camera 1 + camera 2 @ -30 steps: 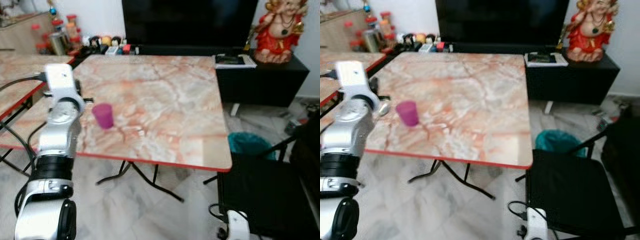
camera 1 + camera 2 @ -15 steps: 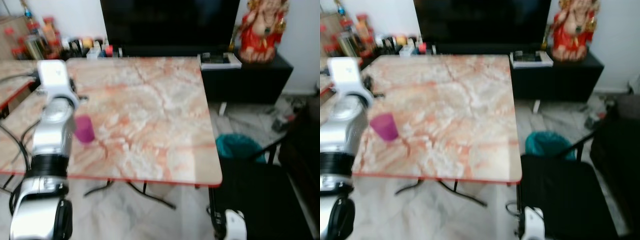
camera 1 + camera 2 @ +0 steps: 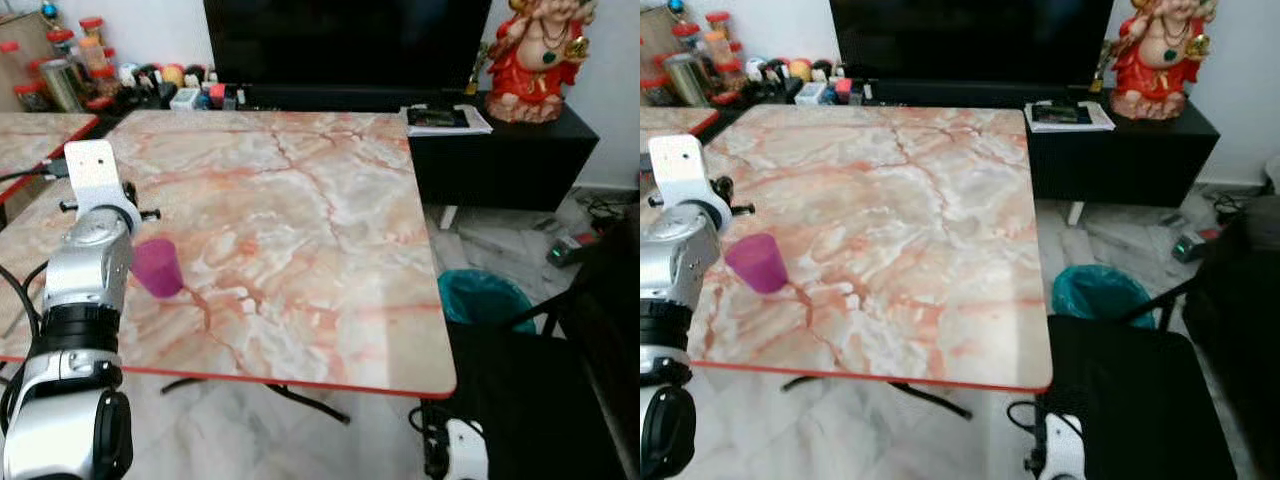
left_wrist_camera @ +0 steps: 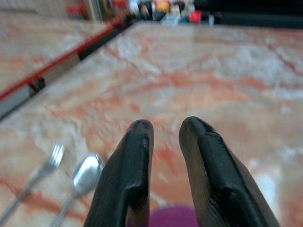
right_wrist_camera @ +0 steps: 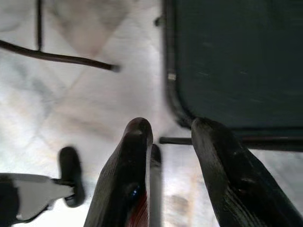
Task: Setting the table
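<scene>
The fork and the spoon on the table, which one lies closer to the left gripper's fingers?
The spoon. It lies right beside the left gripper, while the fork lies on the spoon's far side, further from the fingers.

Your left arm [image 3: 88,270] hides part of the purple cup [image 3: 159,267]. The fork [image 4: 35,177] and spoon [image 4: 80,177] run off the left wrist view's edge.

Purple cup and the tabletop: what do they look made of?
Purple cup: probably plastic, with a matte, opaque, even colour. Tabletop: marble-patterned with a glossy finish that reflects light; its thin red edge suggests laminate rather than stone, but I can't be sure.
</scene>
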{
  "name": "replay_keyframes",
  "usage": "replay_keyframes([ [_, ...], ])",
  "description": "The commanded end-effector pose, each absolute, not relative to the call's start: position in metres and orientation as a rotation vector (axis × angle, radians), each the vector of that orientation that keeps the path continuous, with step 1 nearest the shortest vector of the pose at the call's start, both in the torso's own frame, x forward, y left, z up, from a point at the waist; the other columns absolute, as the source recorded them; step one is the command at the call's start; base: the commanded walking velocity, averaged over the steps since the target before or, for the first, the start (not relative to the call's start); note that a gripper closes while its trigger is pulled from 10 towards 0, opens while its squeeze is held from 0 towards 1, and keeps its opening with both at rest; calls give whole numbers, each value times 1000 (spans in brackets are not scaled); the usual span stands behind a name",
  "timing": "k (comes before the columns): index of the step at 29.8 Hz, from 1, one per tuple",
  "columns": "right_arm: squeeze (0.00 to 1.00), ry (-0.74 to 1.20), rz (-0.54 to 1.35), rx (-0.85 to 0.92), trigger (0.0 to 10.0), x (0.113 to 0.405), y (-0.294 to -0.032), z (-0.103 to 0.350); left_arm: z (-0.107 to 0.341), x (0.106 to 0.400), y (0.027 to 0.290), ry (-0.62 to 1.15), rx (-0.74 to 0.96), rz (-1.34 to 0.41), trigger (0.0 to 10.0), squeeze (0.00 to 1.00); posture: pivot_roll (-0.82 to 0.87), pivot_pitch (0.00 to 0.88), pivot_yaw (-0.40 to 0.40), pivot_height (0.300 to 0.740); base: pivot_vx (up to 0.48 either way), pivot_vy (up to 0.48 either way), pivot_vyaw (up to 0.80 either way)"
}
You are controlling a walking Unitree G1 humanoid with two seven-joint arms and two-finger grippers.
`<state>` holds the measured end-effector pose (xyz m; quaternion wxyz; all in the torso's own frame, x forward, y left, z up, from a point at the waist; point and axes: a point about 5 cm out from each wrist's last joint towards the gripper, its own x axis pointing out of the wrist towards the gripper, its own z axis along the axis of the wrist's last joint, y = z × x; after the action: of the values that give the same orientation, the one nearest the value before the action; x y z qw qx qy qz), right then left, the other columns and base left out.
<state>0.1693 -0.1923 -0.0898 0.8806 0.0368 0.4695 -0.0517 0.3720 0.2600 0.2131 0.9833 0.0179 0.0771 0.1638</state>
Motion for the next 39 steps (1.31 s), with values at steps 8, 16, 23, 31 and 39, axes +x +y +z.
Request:
replay_keyframes([
  [8, 0, 983, -102, 93, 10000, 171, -188, -90, 210, 366, 275, 240, 28, 374, 10000, 1000, 50, 0, -8, 728, 0, 0, 0],
  [16, 0, 984, -97, 98, 10000, 170, -186, -91, 194, 364, 271, 313, -74, 324, 10000, 0, 48, 0, -3, 728, 0, 0, 0],
  [23, 0, 986, -93, 99, 10000, 168, -186, -91, 182, 362, 270, 353, -101, 323, 10000, 0, 46, 0, -1, 728, 0, 0, 0],
  [31, 0, 983, -84, 100, 10000, 169, -183, -91, 170, 357, 270, 397, -105, 321, 10000, 0, 43, 0, 2, 728, 0, 0, 0],
  [39, 0, 989, -78, 101, 10000, 164, -179, -93, 167, 354, 269, 414, -93, 319, 10000, 0, 42, 0, 7, 728, 0, 0, 0],
])
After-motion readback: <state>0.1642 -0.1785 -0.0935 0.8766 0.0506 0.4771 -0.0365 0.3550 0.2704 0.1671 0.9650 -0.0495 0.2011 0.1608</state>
